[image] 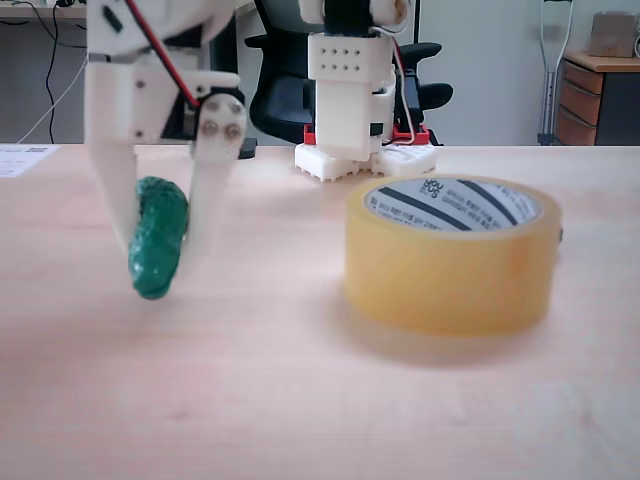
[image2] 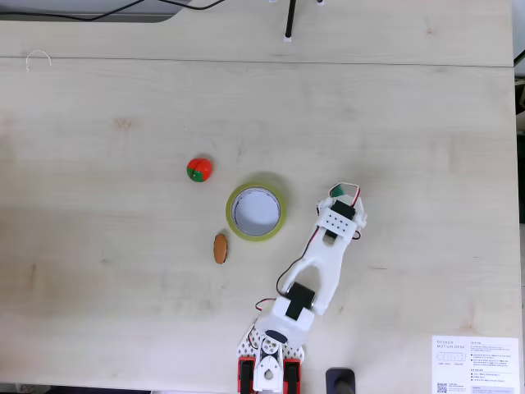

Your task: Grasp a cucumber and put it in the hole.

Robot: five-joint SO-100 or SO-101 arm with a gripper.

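One cucumber (image: 158,238) gripped in hand (image: 160,285) above table (image: 300,400), one tape roll (image: 450,255).

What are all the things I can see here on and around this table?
Cucumber: one, teal-green, held off the table in the claw.
Tape roll: one, yellowish, lying flat mid-table; its hole is empty.
Tomato toy: one, red with green, upper left of the roll in the fixed view from above.
Brown oval toy: one, lower left of the roll.
Paper sheet: one, white, table corner.
Office chair: one, black, behind the table.
Claw: one, white, shut on the cucumber.
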